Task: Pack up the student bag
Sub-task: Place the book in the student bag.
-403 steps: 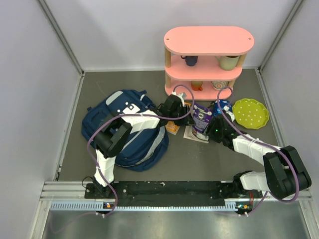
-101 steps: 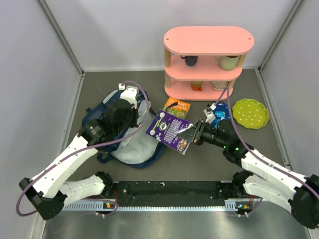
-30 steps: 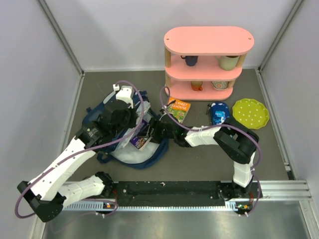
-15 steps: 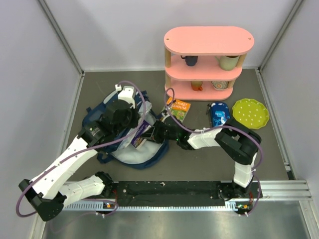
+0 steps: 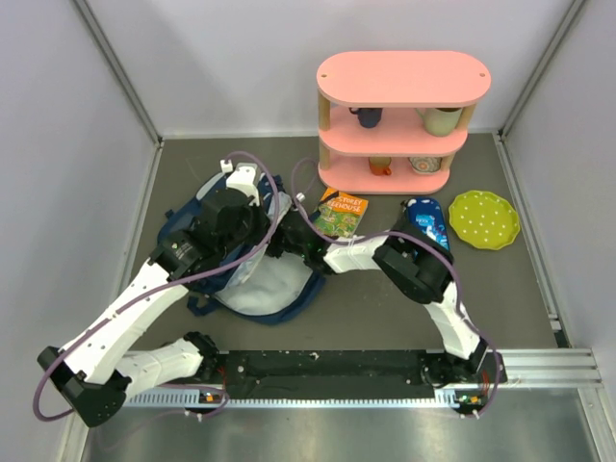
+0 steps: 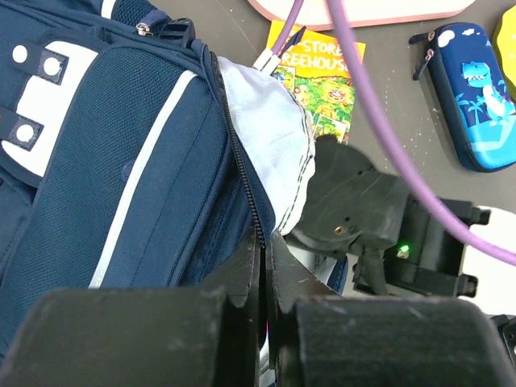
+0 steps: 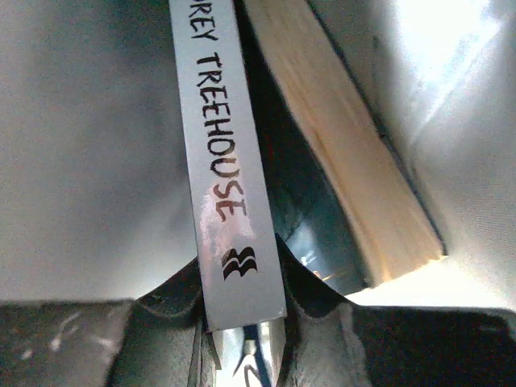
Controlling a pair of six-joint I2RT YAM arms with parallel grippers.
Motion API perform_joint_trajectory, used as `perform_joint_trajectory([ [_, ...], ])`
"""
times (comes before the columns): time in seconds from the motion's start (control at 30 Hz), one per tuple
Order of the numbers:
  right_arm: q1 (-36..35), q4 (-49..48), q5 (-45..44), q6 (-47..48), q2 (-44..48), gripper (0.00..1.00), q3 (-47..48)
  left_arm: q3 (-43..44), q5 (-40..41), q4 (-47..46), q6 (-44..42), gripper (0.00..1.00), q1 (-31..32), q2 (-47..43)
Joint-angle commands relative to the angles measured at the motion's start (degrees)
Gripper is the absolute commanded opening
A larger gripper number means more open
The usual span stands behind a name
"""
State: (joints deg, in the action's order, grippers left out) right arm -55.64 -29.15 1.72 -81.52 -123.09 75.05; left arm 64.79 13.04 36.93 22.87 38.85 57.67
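The student bag (image 5: pixel 272 287) lies on its side at the left, navy with its pale grey lining showing at the open mouth. My left gripper (image 6: pixel 264 251) is shut on the zipper edge of the student bag (image 6: pixel 121 161) and holds the opening up. My right arm reaches left into that mouth, and its gripper (image 7: pixel 242 322) is inside the bag, shut on the spine of a grey book (image 7: pixel 230 185) lettered "TREEHOUSE". A second book (image 7: pixel 355 161) with cream page edges lies beside it inside. In the top view the held book and the right fingers are hidden by the bag.
A yellow-orange Treehouse book (image 5: pixel 342 212) lies flat on the table beside the bag. A blue dinosaur pencil case (image 5: pixel 426 219) and a green dotted plate (image 5: pixel 483 218) lie to the right. A pink shelf (image 5: pixel 402 115) with cups stands behind.
My right gripper has pushed leftward, deeper into the bag with the book, which no longer shows at the mouth in the top view. The left gripper keeps its hold on the zipper edge.
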Motion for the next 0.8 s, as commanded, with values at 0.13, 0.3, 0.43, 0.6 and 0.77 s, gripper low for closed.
perform_joint_trajectory([
  [0.13, -3.2, -1.1, -3.9, -0.6, -3.8, 0.17, 3.4, 3.8, -1.4, -7.8, 1.4, 0.0, -0.4, -0.6],
  [0.3, -2.9, -1.9, -2.0, 0.5, -1.6, 0.45, -1.5, 2.9, -1.2, -8.0, 1.5, 0.0, -0.5, -0.8],
  [0.43, -2.8, -2.1, -0.4, 2.5, 1.5, 0.54, -5.0, 2.4, -0.8, -7.9, 1.4, 0.0, -0.7, -1.1],
  [0.6, -2.5, -2.5, -0.1, 4.5, 5.4, 0.55, -9.6, 1.9, -0.4, -7.7, 1.1, 0.0, -1.1, -1.0],
  [0.77, -2.2, -2.2, -0.3, 5.7, 6.1, 0.41, -9.9, 1.1, -0.5, -7.7, 1.1, 0.0, -1.1, -1.2],
])
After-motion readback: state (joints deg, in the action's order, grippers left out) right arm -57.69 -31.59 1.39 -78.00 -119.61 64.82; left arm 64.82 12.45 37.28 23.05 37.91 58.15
